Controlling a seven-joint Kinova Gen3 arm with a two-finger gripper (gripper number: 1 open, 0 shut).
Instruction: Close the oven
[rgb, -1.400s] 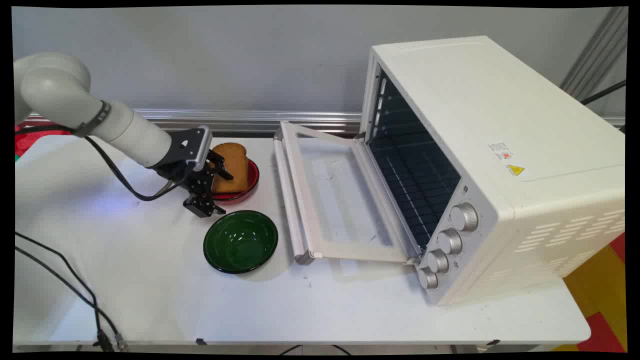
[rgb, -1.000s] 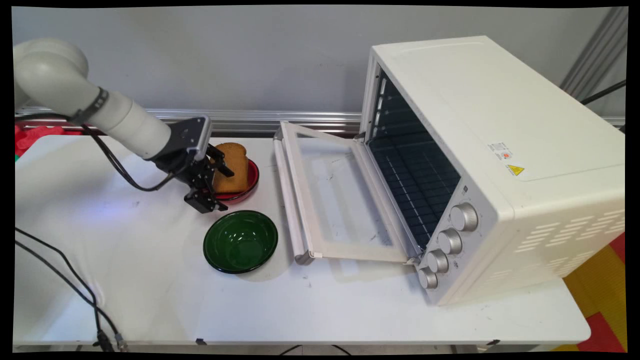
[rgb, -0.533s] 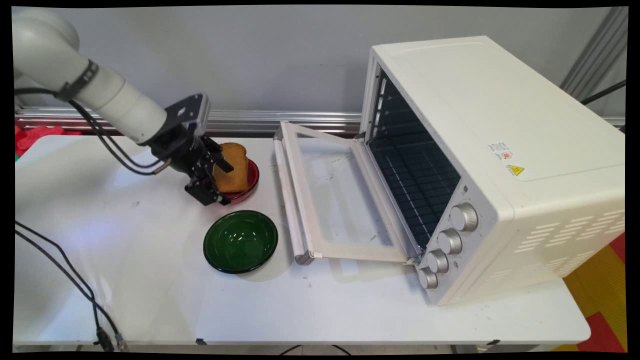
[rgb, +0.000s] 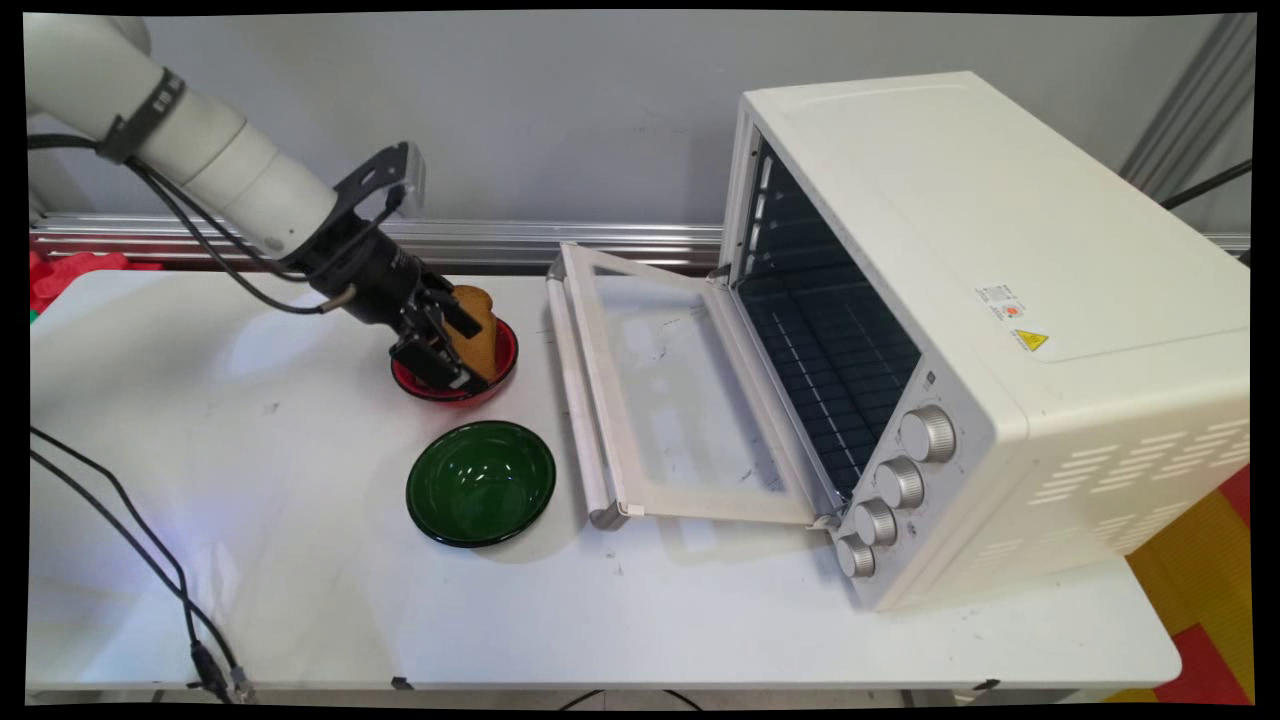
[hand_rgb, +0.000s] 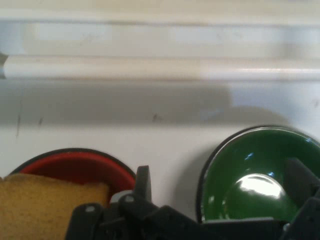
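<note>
Right over the red bowl (rgb: 455, 385), the end effector (rgb: 450, 355) sat low with its fingers spread wide, one on the near-left side of the bread slice (rgb: 482, 330) and one across its face, not clamped on it. The slice leaned in the bowl, its long axis running near to far. Main view placed the green bowl (rgb: 481, 483) just nearer on the tabletop (rgb: 300, 580) and the open oven (rgb: 960, 320) to the right. Hand view alone showed the bread (hand_rgb: 50, 205) beside one finger (hand_rgb: 142, 180), the green bowl (hand_rgb: 260, 175) by the other, and the oven door's handle (hand_rgb: 160, 67) beyond.
</note>
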